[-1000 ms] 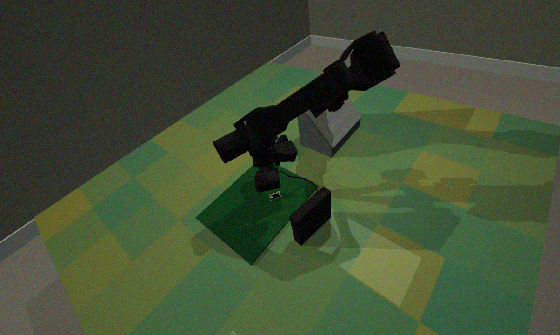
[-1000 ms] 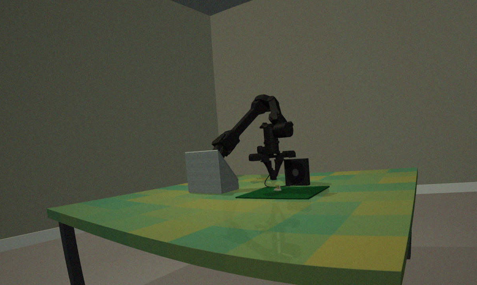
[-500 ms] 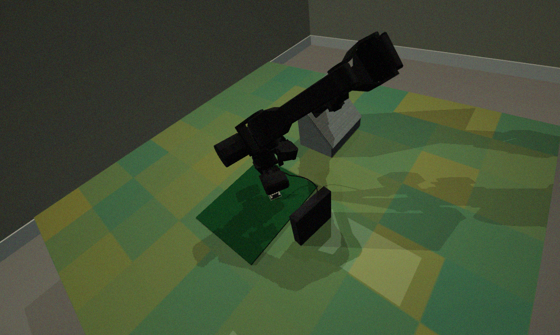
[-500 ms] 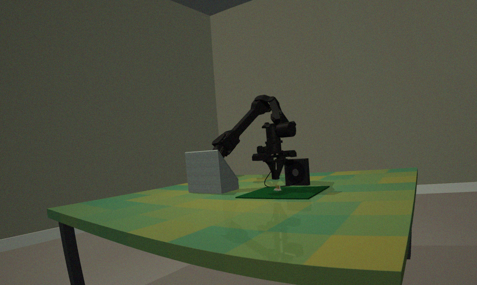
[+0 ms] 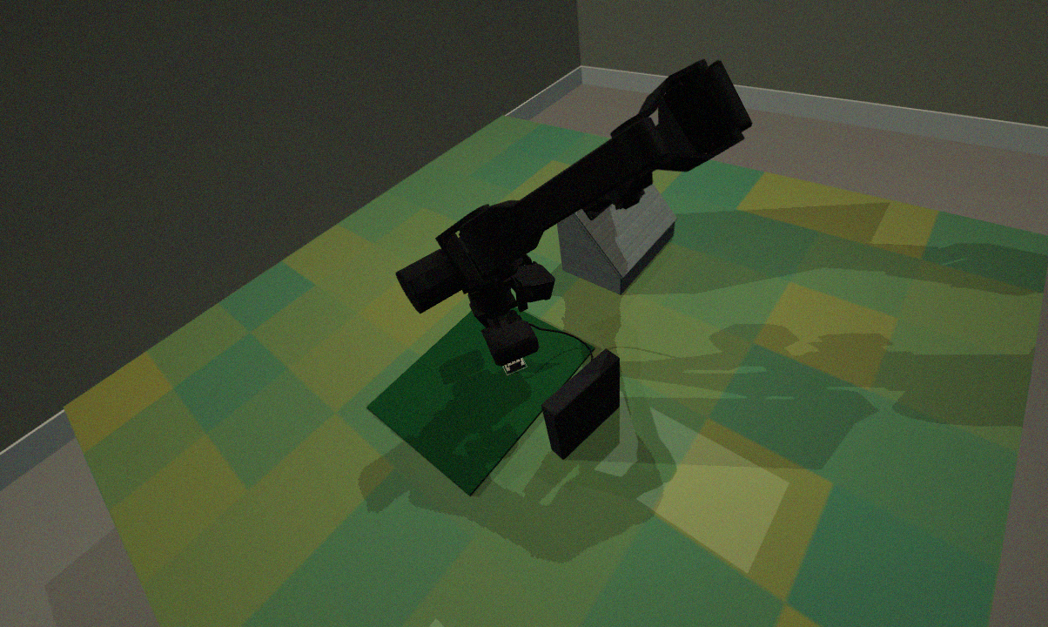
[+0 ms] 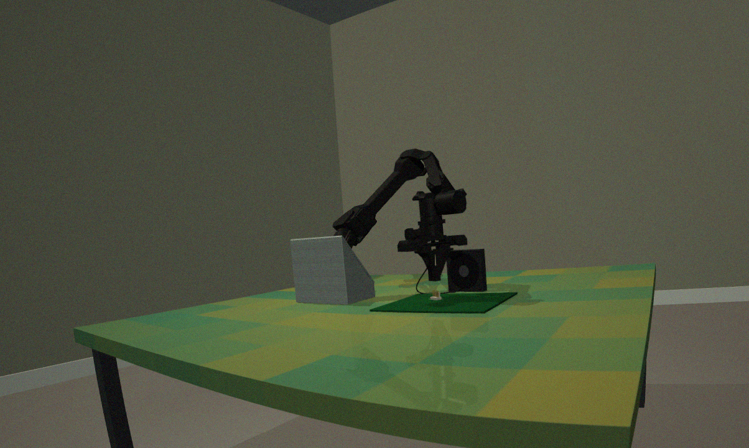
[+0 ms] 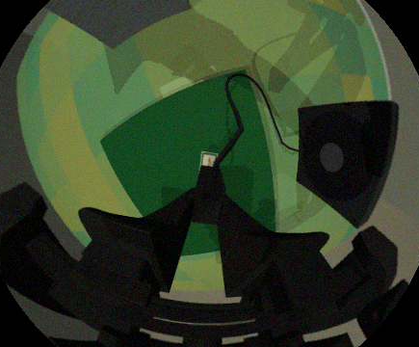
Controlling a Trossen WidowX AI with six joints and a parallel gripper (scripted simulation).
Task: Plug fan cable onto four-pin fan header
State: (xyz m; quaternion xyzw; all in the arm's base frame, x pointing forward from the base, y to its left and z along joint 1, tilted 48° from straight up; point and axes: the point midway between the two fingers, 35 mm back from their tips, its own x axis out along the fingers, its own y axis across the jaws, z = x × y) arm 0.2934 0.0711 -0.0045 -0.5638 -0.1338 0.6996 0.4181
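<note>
The cable's plug [image 7: 209, 188] is gripped between the fingertips of the gripper [image 6: 433, 277] [image 7: 207, 193], which is pointed down over the green board [image 5: 434, 405] [image 6: 477, 303] [image 7: 156, 140]. The white fan header [image 5: 508, 369] [image 6: 435, 297] [image 7: 207, 160] is seen below, on the board, and a gap is left between it and the fingertips in the exterior view; the plug is held above, not seated. In the wrist view, the near part of the header is covered by the dark plug and fingertips, so its alignment over the pins cannot be told.

The black cable [image 5: 562, 333] [image 6: 418, 280] [image 7: 241, 126] is looped out past the board's corner and run back to the fan [image 5: 582, 405] [image 6: 466, 270] [image 7: 346, 159], which is stood upright just beside the board's edge. No contact between fan and gripper is seen in the wrist view. Farther off, a grey wedge-shaped block [image 5: 617, 238] [image 6: 321, 271] is set on the patchwork-coloured table [image 5: 293, 537] [image 6: 310, 345] [image 7: 62, 145], apart from the board. By the black arm [image 5: 582, 175] [image 6: 385, 191], reached across above the block, part of that block is hidden from the top view. Dark shadows are cast over board and table alike.
</note>
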